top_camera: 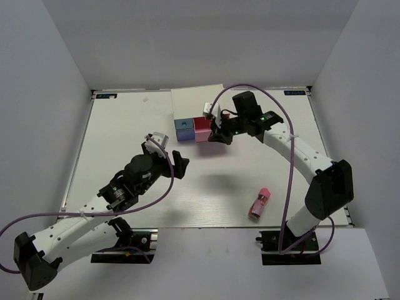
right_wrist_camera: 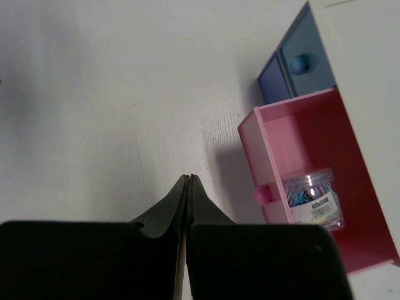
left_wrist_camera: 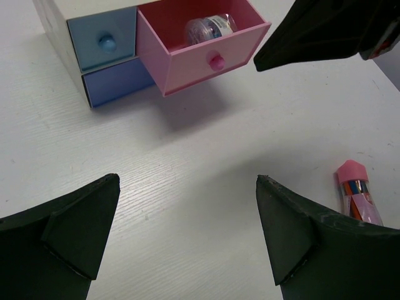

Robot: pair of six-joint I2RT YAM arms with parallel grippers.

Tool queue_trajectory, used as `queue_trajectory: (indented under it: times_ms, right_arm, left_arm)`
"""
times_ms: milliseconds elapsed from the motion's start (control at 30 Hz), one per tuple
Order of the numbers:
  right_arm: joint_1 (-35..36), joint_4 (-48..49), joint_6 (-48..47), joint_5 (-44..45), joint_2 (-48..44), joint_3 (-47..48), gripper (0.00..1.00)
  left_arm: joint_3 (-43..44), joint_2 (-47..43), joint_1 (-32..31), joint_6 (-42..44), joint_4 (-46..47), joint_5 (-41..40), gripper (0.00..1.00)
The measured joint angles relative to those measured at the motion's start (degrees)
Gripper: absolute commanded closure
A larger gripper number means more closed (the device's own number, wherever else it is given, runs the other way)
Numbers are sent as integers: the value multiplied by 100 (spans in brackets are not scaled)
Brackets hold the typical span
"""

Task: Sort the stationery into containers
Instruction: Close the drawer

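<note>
The small white drawer chest [top_camera: 195,103] stands at the back middle of the table. Its pink drawer [left_wrist_camera: 194,65] is pulled out, and a small round clear pot [left_wrist_camera: 209,27] of coloured bits lies inside it. The light blue drawer [left_wrist_camera: 103,40] and the periwinkle drawer [left_wrist_camera: 115,84] are closed. My right gripper [right_wrist_camera: 189,181] is shut and holds nothing, hovering just in front of the pink drawer's knob [right_wrist_camera: 262,195]. My left gripper [left_wrist_camera: 187,231] hangs wide open over bare table, some way in front of the chest. A pink tube [top_camera: 259,203] lies near the front right.
White walls close in the table at the back and on both sides. The right arm [top_camera: 294,147] reaches in from the right over the area behind the pink tube. The left arm [top_camera: 119,187] stretches diagonally across the front left.
</note>
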Motion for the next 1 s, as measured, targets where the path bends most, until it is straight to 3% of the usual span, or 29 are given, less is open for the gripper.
queue_trajectory:
  times_ms: [167, 367, 1000]
  right_arm:
    - [-7, -369, -726, 20, 516, 72, 100]
    - [-7, -387, -839, 525, 1220, 319, 100]
    - [87, 1373, -68, 2358, 1672, 492, 100]
  left_arm:
    - [-85, -107, -2, -63, -11, -33, 0]
    - [-85, -116, 0, -195, -42, -39, 0]
    - [-376, 330, 0, -1545, -35, -518, 0]
